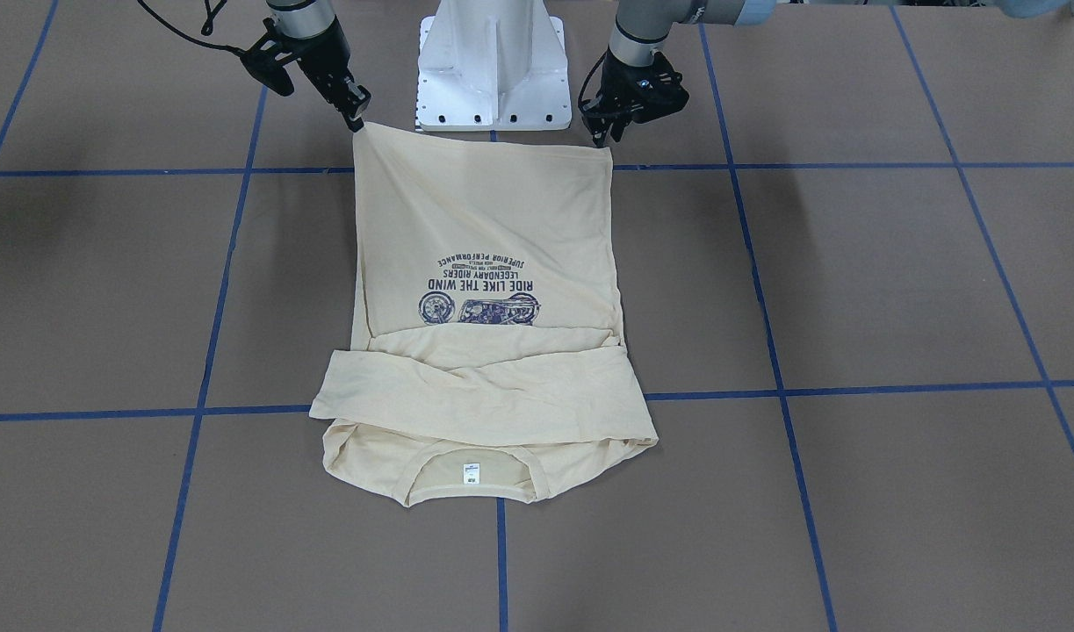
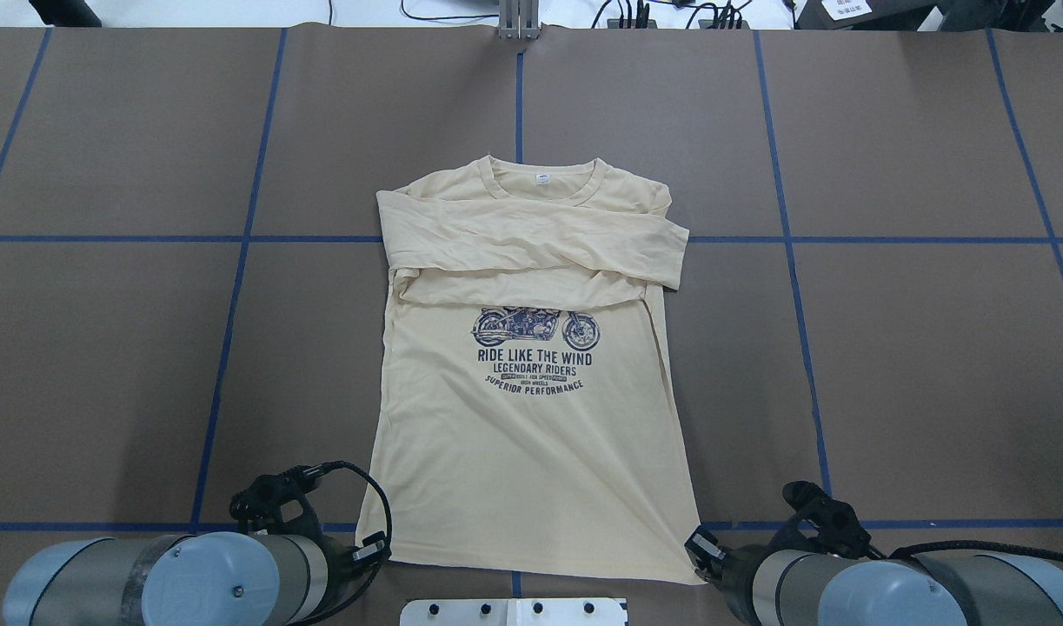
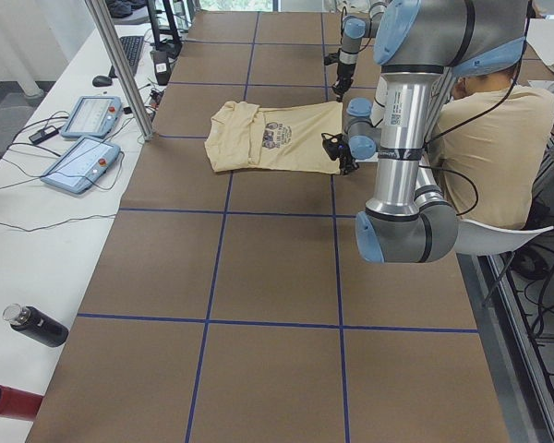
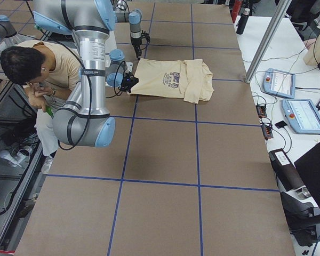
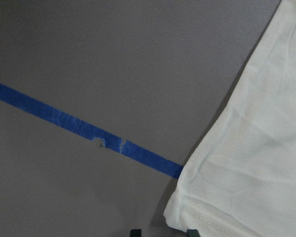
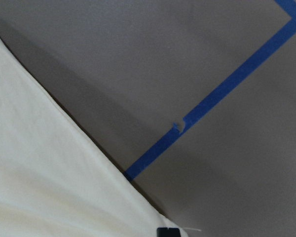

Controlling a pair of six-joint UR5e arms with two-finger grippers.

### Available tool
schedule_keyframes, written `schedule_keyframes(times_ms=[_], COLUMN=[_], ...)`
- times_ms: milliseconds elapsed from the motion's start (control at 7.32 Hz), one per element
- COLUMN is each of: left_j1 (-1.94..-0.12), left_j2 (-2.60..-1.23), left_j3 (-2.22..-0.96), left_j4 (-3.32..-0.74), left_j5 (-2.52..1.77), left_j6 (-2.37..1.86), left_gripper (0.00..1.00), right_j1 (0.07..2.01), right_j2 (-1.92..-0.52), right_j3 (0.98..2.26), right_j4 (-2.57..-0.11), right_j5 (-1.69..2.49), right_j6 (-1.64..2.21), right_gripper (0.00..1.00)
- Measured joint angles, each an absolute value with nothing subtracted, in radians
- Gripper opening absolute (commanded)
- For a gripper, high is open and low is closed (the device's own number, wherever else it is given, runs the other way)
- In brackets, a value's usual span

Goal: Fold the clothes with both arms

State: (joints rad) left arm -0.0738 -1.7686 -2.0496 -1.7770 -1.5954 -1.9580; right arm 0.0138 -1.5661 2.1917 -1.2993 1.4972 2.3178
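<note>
Both grippers sit at the hem corners of the T-shirt (image 2: pixel 531 435), fold not begun.
T-shirt lies flat on the table (image 2: pixel 887 348), print (image 2: pixel 535 348) up, sleeves (image 2: pixel 531 239) crossed over chest, hem (image 2: pixel 531 561) near the robot base (image 1: pixel 491 70). Left gripper (image 1: pixel 605 139): jaws a bit apart, corner sits between the tips, I think not pinched yet. Right gripper (image 1: pixel 358 119): at the other corner, jaws shut on it. Risk: fabric is thin, so if you close w/ a shallow bite or on top layer only, one corner slips out & fold goes skew.
</note>
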Motion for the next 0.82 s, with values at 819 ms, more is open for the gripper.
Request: schedule_keyframes(times_ms=[819], left_j1=[-0.074], left_j2=[-1.771], left_j3=[-2.045], left_j4=[-1.776], left_j5=[-1.595], left_j6=[-1.956], left_gripper=[0.38], right_j1=[0.012], right_j2=[-1.565], right_j3=[2.191], right_j4=[-1.299], right_j5=[1.497], right_j6=[2.318], right_gripper=[0.0])
